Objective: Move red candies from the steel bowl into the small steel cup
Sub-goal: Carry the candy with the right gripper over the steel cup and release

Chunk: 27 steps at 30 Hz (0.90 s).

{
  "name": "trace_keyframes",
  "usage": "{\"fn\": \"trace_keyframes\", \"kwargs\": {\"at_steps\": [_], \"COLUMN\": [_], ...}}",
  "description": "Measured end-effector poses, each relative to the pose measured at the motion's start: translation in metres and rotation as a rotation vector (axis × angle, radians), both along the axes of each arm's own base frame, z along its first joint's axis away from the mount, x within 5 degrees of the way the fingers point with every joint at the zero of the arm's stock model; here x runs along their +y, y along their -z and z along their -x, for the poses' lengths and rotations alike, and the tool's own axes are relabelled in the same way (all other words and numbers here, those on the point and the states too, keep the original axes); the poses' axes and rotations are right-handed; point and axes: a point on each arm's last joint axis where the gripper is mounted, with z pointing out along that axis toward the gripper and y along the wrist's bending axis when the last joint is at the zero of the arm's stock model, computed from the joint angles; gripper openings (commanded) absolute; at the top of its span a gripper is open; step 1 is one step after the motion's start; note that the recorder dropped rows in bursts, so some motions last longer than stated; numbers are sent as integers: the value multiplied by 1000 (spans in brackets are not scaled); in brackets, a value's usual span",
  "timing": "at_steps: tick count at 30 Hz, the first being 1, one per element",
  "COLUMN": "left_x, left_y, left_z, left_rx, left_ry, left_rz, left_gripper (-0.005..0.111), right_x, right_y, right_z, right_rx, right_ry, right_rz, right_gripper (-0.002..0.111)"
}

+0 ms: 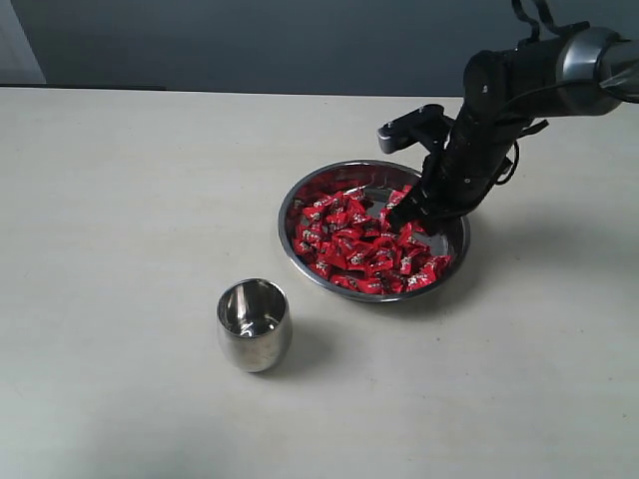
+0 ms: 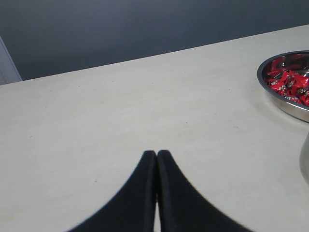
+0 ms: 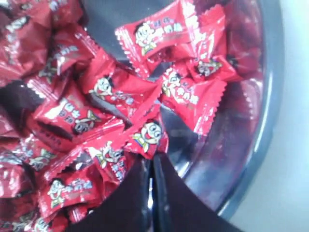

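Note:
The steel bowl point(image 1: 283, 222) holds a heap of red candies point(image 1: 354, 249). My right gripper point(image 1: 400, 216) reaches down into the bowl on its far right side. In the right wrist view its tips point(image 3: 151, 157) are shut, pinching the crimped edge of one red candy point(image 3: 150, 133) at the side of the heap, near the bowl's wall point(image 3: 270, 96). The small steel cup point(image 1: 254, 324) stands upright in front of the bowl to the left, with no candy showing inside it. My left gripper point(image 2: 156, 152) is shut on nothing above bare table, and does not show in the exterior view.
The pale table point(image 1: 120, 249) stretches wide to the left of the cup and bowl. In the left wrist view, the bowl's rim point(image 2: 262, 79) with its candies point(image 2: 289, 82) and a sliver of the cup point(image 2: 305, 162) sit at the frame's edge.

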Motion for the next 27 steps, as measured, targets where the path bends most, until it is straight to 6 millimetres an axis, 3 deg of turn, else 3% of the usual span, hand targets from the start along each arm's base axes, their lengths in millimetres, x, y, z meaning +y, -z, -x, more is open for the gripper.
{"fn": "trace_keyframes", "kwargs": {"at_steps": [6, 14, 20, 27], "left_x": [0, 0, 0, 0], "left_y": [0, 0, 0, 0], "left_z": [0, 0, 0, 0], "left_rx": [0, 0, 0, 0], "left_ry": [0, 0, 0, 0], "left_rz": [0, 0, 0, 0], "left_gripper": [0, 0, 0, 0], "right_x": [0, 7, 32, 76], "right_y": [-31, -46, -65, -73], "right_z": [3, 16, 32, 62], "right_rx": [-62, 27, 108, 128], "right_ry": [6, 17, -110, -299], "right_rz": [-32, -143, -386, -394], "right_gripper": [-1, -1, -1, -1]}}
